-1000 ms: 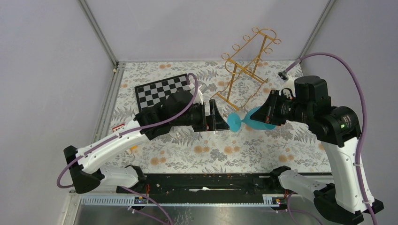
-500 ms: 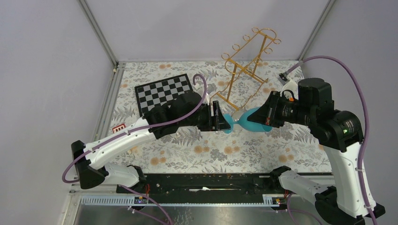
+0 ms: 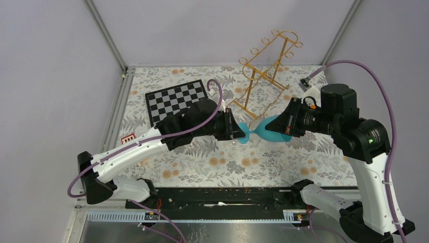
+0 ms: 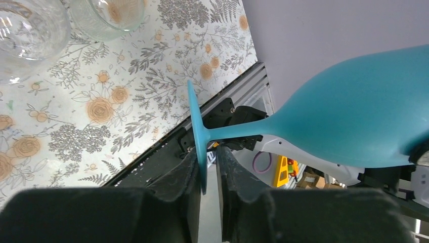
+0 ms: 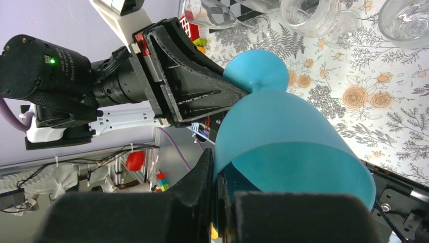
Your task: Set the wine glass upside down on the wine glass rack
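A blue wine glass (image 3: 268,129) hangs level above the table, foot to the left and bowl to the right. My right gripper (image 3: 289,120) is shut on the rim of its bowl (image 5: 283,136), one finger inside and one outside. My left gripper (image 4: 206,153) has its jaws drawn in narrow around the edge of the foot (image 4: 196,116). One pad touches the disc and a thin gap shows on the other side. The gold wire wine glass rack (image 3: 265,71) stands at the back, behind the glass and apart from it.
A black-and-white chessboard (image 3: 177,98) lies at the back left. Clear glasses (image 4: 30,35) (image 4: 109,17) stand on the flowered cloth under the left arm, and several more of these clear glasses (image 5: 308,15) show in the right wrist view.
My left gripper moved right onto the glass's foot and its jaws closed from wide to a narrow gap. The right gripper kept its hold and shifted the glass slightly left.
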Controlling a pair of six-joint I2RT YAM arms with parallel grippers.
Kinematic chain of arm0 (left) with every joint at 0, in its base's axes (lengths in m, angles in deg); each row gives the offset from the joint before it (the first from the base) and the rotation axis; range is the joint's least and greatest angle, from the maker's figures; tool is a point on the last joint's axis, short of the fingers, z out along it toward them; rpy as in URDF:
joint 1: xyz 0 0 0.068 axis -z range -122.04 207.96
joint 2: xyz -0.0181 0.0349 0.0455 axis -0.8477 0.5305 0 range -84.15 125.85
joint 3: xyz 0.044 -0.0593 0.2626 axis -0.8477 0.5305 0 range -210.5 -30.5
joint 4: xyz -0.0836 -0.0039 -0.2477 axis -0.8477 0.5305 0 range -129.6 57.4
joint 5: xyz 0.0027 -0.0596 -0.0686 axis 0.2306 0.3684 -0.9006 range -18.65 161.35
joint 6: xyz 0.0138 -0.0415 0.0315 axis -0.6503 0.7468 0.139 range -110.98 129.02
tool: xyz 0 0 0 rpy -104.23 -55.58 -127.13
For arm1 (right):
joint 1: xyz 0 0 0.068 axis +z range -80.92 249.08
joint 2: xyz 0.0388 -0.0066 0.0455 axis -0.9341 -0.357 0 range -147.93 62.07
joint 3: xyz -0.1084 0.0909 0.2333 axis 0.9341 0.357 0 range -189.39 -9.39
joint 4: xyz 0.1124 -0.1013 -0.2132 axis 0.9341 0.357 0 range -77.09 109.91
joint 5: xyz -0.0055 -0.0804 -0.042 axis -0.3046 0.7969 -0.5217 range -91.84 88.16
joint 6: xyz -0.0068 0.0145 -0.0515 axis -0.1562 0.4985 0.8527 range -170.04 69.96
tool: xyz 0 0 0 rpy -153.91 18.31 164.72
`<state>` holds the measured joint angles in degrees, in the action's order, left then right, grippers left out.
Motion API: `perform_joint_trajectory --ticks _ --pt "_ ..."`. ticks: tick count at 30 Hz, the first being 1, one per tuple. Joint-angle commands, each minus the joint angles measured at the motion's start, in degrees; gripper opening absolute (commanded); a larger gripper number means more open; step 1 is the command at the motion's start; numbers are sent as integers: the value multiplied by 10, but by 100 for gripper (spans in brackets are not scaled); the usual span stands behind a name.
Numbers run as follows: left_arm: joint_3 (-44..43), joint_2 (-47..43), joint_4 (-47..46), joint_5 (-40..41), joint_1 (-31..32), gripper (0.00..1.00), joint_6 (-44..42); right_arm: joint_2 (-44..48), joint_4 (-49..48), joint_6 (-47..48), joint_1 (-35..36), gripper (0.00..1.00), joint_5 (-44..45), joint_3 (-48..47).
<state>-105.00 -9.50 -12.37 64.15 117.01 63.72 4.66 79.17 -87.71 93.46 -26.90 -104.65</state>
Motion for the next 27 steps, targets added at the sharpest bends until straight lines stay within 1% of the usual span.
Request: perform_joint_trajectory --ticks 1,4,6,9,10,13,15,18,19,20,21,27 --pt "-5 -8 -29 13 2 13 -1 3 -24 -3 3 0 -9 2" --pt "-5 -9 -27 14 2 4 0 4 -26 0 4 1 -11 3" --pt "-6 -11 -26 16 2 0 0 6 -27 3 3 7 -13 4" --pt "-5 -17 -21 28 3 0 1 10 -29 9 3 20 -14 7" --pt "-5 -20 -18 34 2 0 0 12 -30 11 3 26 -14 10" --pt "-1 -36 -9 58 2 0 -3 19 -31 16 3 50 -12 21" --pt "8 -56 -6 82 2 0 -5 27 -35 27 3 72 -12 30" --pt "27 -86 -9 115 2 0 -12 48 -49 37 3 92 -8 49" --pt "32 -98 -9 128 2 0 -14 53 -50 40 3 96 -3 55" --pt "39 -109 -9 139 2 0 -16 58 -49 43 3 99 2 59" --pt "47 -119 -9 154 2 0 -16 60 -48 46 3 100 7 62" --pt "94 -181 -17 204 2 0 -44 70 -22 66 3 99 24 63"
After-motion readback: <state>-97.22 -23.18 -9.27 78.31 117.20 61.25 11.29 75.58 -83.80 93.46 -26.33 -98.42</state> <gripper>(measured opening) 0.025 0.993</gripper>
